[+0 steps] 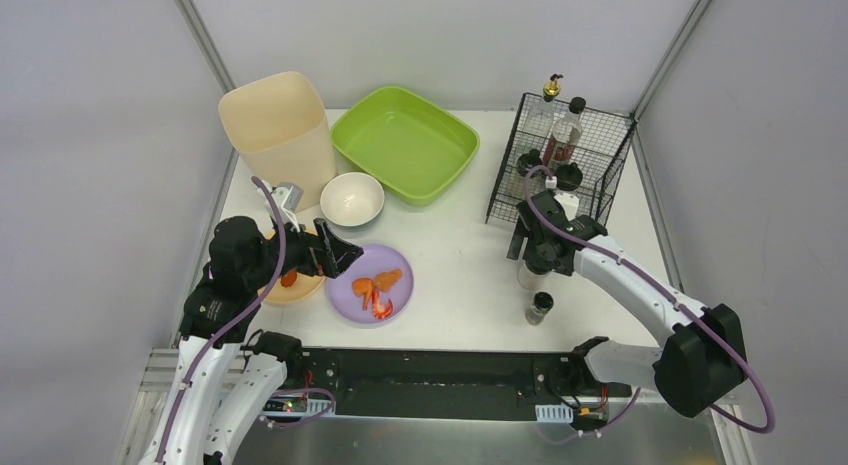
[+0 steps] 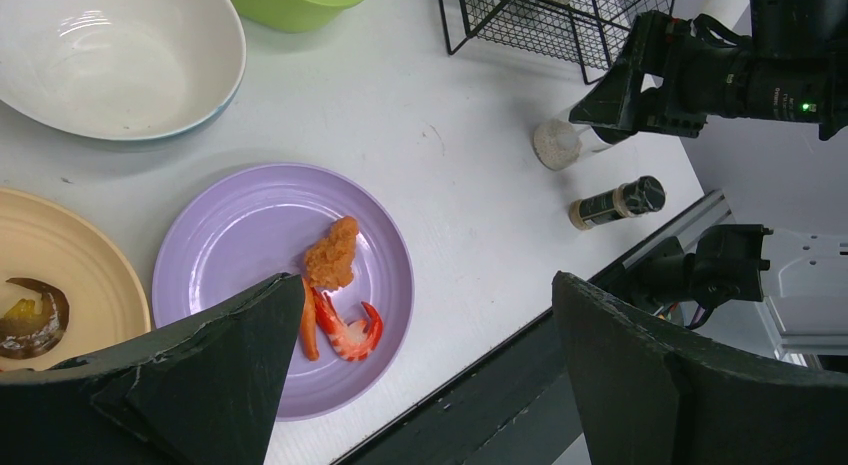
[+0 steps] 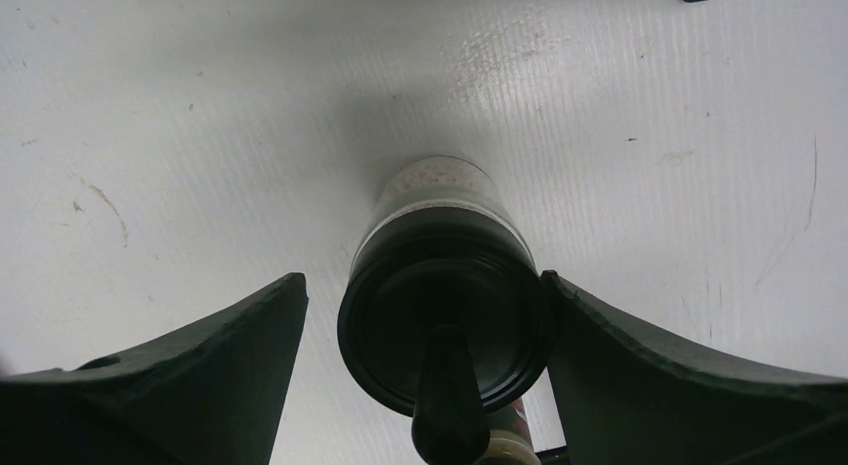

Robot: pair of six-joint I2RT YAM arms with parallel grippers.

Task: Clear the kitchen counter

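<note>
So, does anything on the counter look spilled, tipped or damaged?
Nothing stands out. The pale jar and the dark-capped jar stand upright, food scraps lie inside the purple plate and the beige plate, and the counter shows only faint scuffs.

Top camera: fixed high, behind my bases, looking down and forward. Far off, takes in whole counter (image 1: 460, 285) and both my arms.

Left wrist camera: rides my left arm, looks out between fingers of left claw (image 2: 425, 285), slanting down across counter toward my right arm. Middling range, purple plate (image 2: 230, 235) close below.

Right wrist camera: looks straight down between fingers of right claw (image 3: 422, 277), very near. Black-capped jar (image 3: 445, 330) fills centre.

Shared: purple plate in top and left wrist views; jar and right claw in all three.
</note>
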